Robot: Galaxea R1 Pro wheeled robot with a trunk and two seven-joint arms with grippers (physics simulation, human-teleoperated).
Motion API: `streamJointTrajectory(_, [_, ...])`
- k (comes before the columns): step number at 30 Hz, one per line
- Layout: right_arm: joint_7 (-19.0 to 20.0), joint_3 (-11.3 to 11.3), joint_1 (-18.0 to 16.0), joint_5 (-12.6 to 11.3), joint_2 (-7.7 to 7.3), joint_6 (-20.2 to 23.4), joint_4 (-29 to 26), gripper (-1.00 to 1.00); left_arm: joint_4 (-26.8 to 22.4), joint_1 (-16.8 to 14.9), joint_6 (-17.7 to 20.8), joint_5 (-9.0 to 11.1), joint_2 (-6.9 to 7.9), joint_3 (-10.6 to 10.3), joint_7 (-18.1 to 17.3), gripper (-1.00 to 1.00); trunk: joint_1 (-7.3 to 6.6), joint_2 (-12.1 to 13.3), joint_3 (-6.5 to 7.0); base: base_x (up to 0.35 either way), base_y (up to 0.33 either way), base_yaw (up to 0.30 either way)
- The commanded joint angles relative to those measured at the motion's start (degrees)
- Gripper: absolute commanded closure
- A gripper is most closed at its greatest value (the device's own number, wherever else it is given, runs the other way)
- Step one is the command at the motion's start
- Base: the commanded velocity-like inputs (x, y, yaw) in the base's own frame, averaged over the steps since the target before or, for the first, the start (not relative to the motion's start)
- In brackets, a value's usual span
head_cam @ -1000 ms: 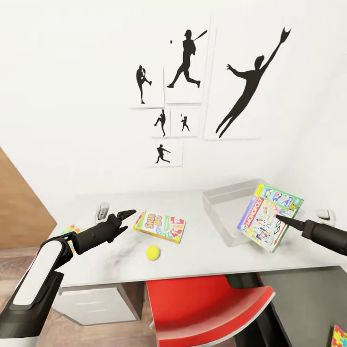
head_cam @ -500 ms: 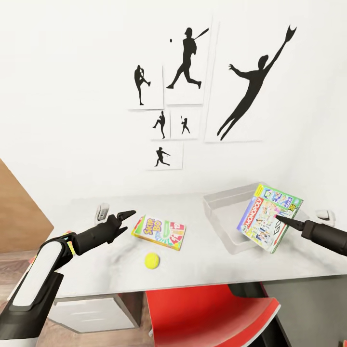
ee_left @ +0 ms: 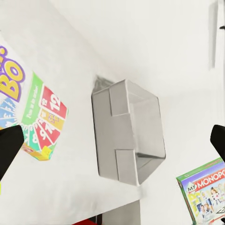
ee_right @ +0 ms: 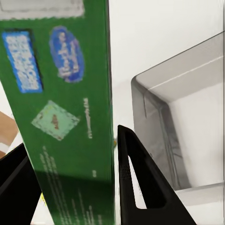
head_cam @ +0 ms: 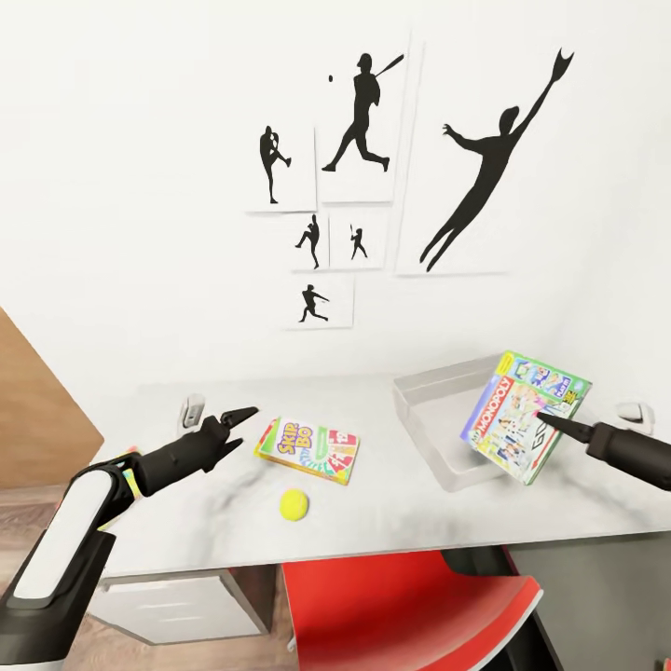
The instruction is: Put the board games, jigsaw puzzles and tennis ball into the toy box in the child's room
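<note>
Gripped between the two black fingers of the right gripper (head_cam: 550,421), a Monopoly board game (head_cam: 525,417) hangs tilted in the air at the near right corner of the toy box (head_cam: 429,399); its printed face is turned toward the head camera. From the right wrist camera the game's green edge (ee_right: 65,108) fills the gap between the fingers (ee_right: 136,183), which are closed against it, with the grey bin (ee_right: 187,117) just beyond.

Across the table (head_cam: 186,522), the left gripper (head_cam: 240,416) hovers above the white top with its fingers spread apart and nothing between them. Its tips point toward the Skip-Bo game (head_cam: 308,449), which lies flat on the table just beside them. The left wrist camera looks past both dark fingertips (ee_left: 9,145) to that same box (ee_left: 33,117), the empty-looking bin (ee_left: 126,136) and a corner of the held Monopoly box (ee_left: 206,190).

A yellow-green tennis ball (head_cam: 294,504) rests on the table nearer the front edge, close to the Skip-Bo game but not touching it. The toy box sits at the right end of the table, close to the wall. A red chair (head_cam: 401,606) stands tucked below the table's front edge. Black baseball-player silhouettes (head_cam: 485,168) hang on the white wall above.
</note>
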Motion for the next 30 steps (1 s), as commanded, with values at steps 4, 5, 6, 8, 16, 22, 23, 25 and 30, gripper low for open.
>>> streamJointTrajectory(4, [0.42, -0.99, -0.07, 0.31, 0.00, 0.18, -0.94, 1.00, -0.52, -0.04, 0.08, 0.60, 0.22, -0.01, 0.13, -1.00, 0.04, -0.11, -0.11, 0.000, 0.000, 0.000])
streamJointTrajectory(5, [0.42, -0.99, -0.07, 0.31, 0.00, 0.18, -0.94, 1.00, -0.52, -0.04, 0.08, 0.60, 0.22, -0.01, 0.13, -1.00, 0.04, -0.11, -0.11, 0.000, 0.000, 0.000])
streamJointTrajectory(6, [0.42, -0.99, -0.07, 0.31, 0.00, 0.18, -0.94, 1.00, -0.52, -0.04, 0.08, 0.60, 0.22, -0.01, 0.13, -1.00, 0.04, -0.11, -0.11, 0.000, 0.000, 0.000])
streamJointTrajectory(8, [0.42, -0.99, -0.07, 0.31, 0.00, 0.18, -0.94, 1.00, -0.52, -0.04, 0.08, 0.60, 0.22, -0.01, 0.13, -1.00, 0.04, -0.11, -0.11, 0.000, 0.000, 0.000])
streamJointTrajectory(16, [0.42, -0.99, -0.07, 0.31, 0.00, 0.18, -0.94, 1.00, -0.52, -0.04, 0.08, 0.60, 0.22, -0.01, 0.13, -1.00, 0.04, -0.11, -0.11, 0.000, 0.000, 0.000])
streamJointTrajectory(22, [0.42, -0.99, -0.07, 0.31, 0.00, 0.18, -0.94, 1.00, -0.52, -0.04, 0.08, 0.60, 0.22, -0.01, 0.13, -1.00, 0.04, -0.11, -0.11, 0.000, 0.000, 0.000])
streamJointTrajectory(23, [0.42, -0.99, -0.07, 0.31, 0.00, 0.18, -0.94, 1.00, -0.52, -0.04, 0.08, 0.60, 0.22, -0.01, 0.13, -1.00, 0.04, -0.11, -0.11, 0.000, 0.000, 0.000])
streamJointTrajectory(25, [0.42, -0.99, -0.07, 0.31, 0.00, 0.18, -0.94, 1.00, -0.52, -0.04, 0.08, 0.60, 0.22, -0.01, 0.13, -1.00, 0.04, -0.11, -0.11, 0.000, 0.000, 0.000])
streamJointTrajectory(30, [0.42, -0.99, -0.07, 0.31, 0.00, 0.18, -0.94, 1.00, -0.52, -0.04, 0.08, 0.60, 0.22, -0.01, 0.13, -1.00, 0.04, -0.11, -0.11, 0.000, 0.000, 0.000])
